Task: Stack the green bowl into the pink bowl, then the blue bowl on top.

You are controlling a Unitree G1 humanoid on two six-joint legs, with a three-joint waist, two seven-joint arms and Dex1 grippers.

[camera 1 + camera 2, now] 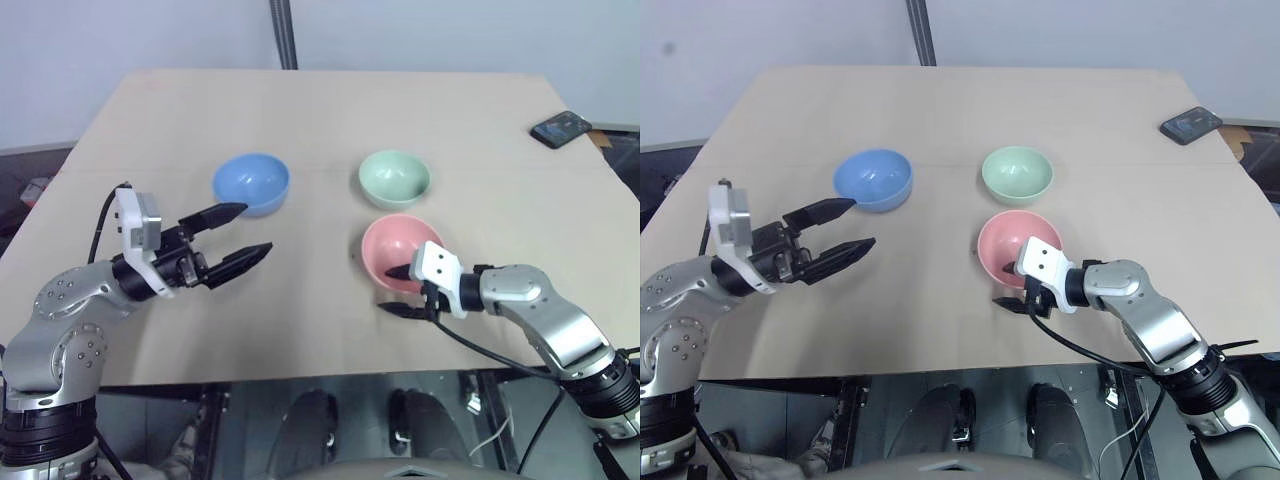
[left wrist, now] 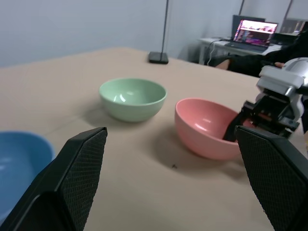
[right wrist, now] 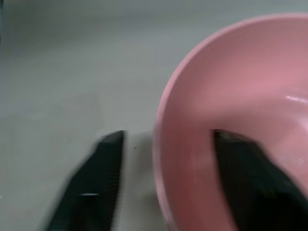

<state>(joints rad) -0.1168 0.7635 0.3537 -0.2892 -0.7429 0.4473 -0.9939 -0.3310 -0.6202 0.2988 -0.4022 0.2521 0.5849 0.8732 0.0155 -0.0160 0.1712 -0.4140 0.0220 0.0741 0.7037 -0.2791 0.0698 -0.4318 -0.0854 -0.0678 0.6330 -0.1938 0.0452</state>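
Three bowls stand on the table. The blue bowl point(image 1: 250, 183) is at the left, the green bowl point(image 1: 395, 178) to its right, and the pink bowl point(image 1: 395, 245) just in front of the green one. My right gripper point(image 1: 393, 291) is open astride the pink bowl's near rim point(image 3: 161, 139): one finger point(image 3: 250, 183) is inside the bowl and the other point(image 3: 96, 187) outside, with a gap to the wall. My left gripper point(image 1: 255, 228) is open and empty, hovering just in front of the blue bowl and pointing toward the pink one point(image 2: 207, 127).
A dark phone point(image 1: 562, 128) lies near the table's far right edge. A pole point(image 1: 285, 40) rises behind the far edge. The tan table point(image 1: 320, 110) is bare beyond the bowls except for the phone. A laptop point(image 2: 257, 31) sits on a desk off to the right.
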